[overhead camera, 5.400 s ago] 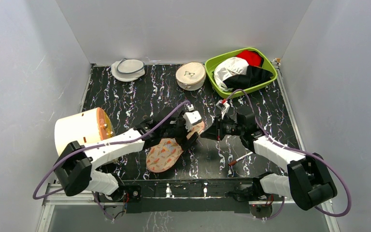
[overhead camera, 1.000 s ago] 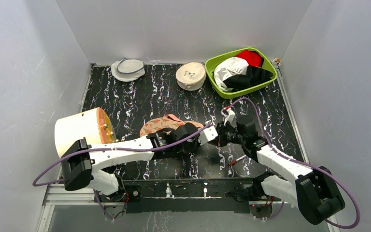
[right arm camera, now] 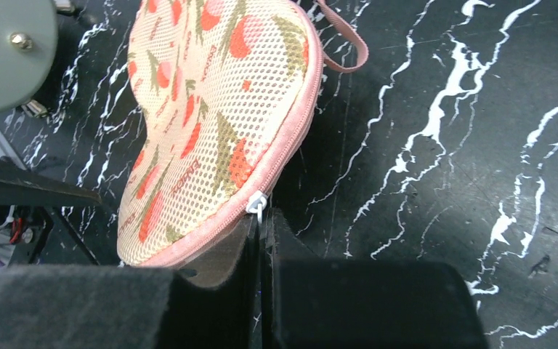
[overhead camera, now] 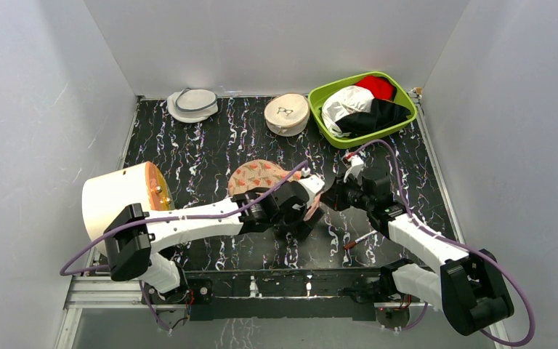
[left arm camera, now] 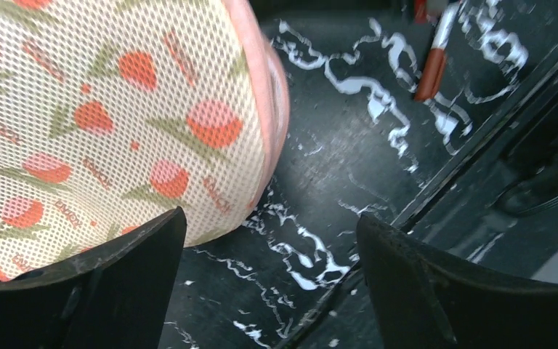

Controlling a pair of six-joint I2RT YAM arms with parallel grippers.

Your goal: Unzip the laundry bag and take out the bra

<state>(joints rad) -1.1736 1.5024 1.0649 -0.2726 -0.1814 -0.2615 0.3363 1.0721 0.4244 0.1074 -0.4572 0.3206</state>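
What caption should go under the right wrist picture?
The right gripper pinches the zipper pull of the flowery laundry bag on the black marbled table.

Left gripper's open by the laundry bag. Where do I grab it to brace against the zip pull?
Probably the pink seam rim at the rounded end of the laundry bag, left gripper coming edge-on from the table beside it. The dome is broad and soft; the rim is thin enough to pinch. Stay off the zip pull, which the right gripper holds.
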